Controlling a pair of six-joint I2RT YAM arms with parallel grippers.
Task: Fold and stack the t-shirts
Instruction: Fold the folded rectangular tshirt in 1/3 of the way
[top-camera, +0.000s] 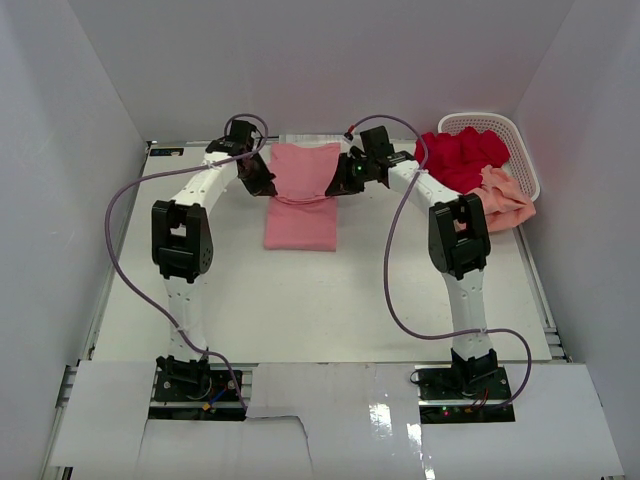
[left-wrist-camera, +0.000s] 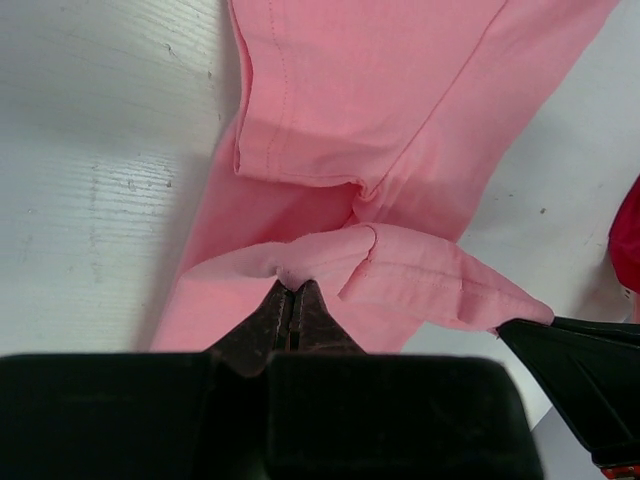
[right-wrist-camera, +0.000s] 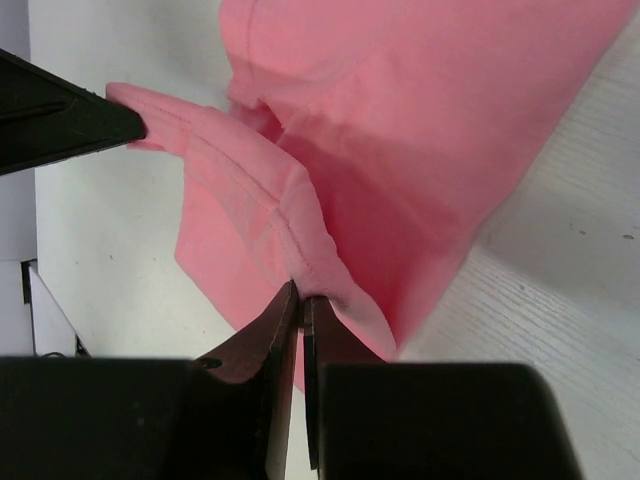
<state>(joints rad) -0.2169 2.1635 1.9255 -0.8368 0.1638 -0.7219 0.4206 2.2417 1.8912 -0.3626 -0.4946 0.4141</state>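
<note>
— Where's the pink t-shirt (top-camera: 302, 195)?
— On the far middle of the bench (top-camera: 300, 300). It's soft matte cotton folded into a long narrow strip, lying on a white, faintly grained top.
— And the hands?
— The left hand (left-wrist-camera: 292, 292) is pinched tight on a doubled hem. The right hand (right-wrist-camera: 300, 298) is clamped on the same stitched edge, which is raised between them.
— What does the overhead view add?
— Only that view shows the red t-shirt (top-camera: 462, 158) crumpled partly in the white perforated basket (top-camera: 522, 150), with the peach t-shirt (top-camera: 505, 200) bunched just beside it. Only the wrist views show the twin stitching rows and the black tapered tips.
</note>
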